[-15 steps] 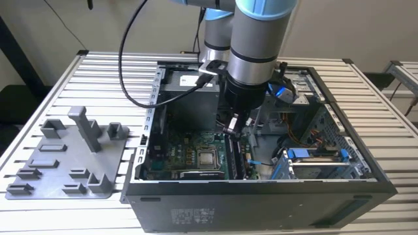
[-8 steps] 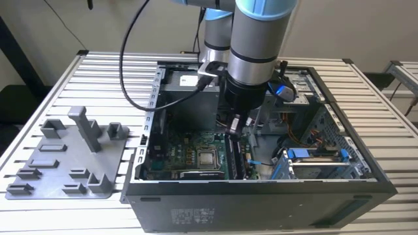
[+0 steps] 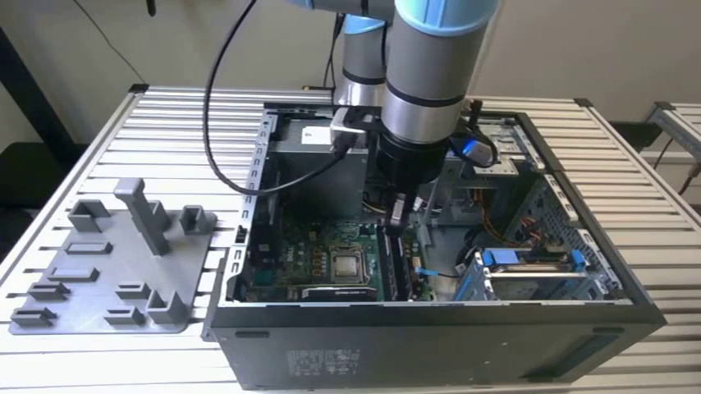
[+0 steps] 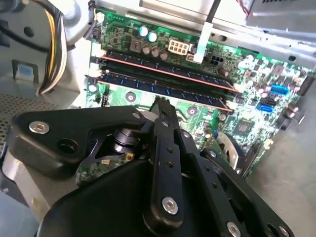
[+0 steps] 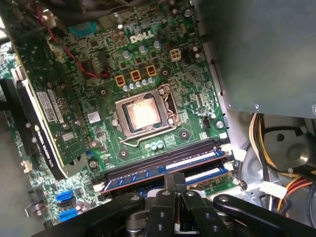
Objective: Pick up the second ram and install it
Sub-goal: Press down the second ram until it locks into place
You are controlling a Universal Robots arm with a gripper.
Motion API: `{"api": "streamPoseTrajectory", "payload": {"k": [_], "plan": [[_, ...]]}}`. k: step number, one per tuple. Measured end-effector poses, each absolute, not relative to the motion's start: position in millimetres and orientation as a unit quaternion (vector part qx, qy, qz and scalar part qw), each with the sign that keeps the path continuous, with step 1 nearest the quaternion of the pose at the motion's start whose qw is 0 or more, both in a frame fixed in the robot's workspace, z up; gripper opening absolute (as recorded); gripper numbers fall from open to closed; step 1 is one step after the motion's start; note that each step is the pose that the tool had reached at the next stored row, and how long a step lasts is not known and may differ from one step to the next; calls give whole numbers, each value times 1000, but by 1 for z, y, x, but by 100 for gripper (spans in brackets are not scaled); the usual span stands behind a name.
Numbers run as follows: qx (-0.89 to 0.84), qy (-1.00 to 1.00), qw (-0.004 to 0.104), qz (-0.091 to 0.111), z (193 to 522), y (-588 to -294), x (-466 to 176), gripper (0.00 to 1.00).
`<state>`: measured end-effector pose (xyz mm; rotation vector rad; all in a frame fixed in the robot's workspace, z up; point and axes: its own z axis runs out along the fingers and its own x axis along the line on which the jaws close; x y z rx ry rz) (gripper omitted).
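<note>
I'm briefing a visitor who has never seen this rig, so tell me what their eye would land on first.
First, the big grey and blue robot arm reaching down into the open computer case on the slatted table. Next, the green motherboard with the silver processor at its middle, and the ram sticks seated in slots just below the gripper. On the exterior view's left sits a grey holder tray.

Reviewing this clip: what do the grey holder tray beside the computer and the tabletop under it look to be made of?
The holder tray looks like matte grey plastic: an even dull colour, no shine, and blocky moulded or printed posts and pockets. The tabletop looks like bare aluminium: pale silver, faintly glossy, built of long parallel slotted rails. Both are judged by look alone.
</note>
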<state>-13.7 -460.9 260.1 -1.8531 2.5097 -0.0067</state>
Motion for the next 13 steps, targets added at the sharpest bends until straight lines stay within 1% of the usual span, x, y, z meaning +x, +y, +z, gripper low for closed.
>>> {"api": "streamPoseTrajectory", "payload": {"k": [13], "plan": [[-641,768,11,-1,259,-461,-14,11]]}}
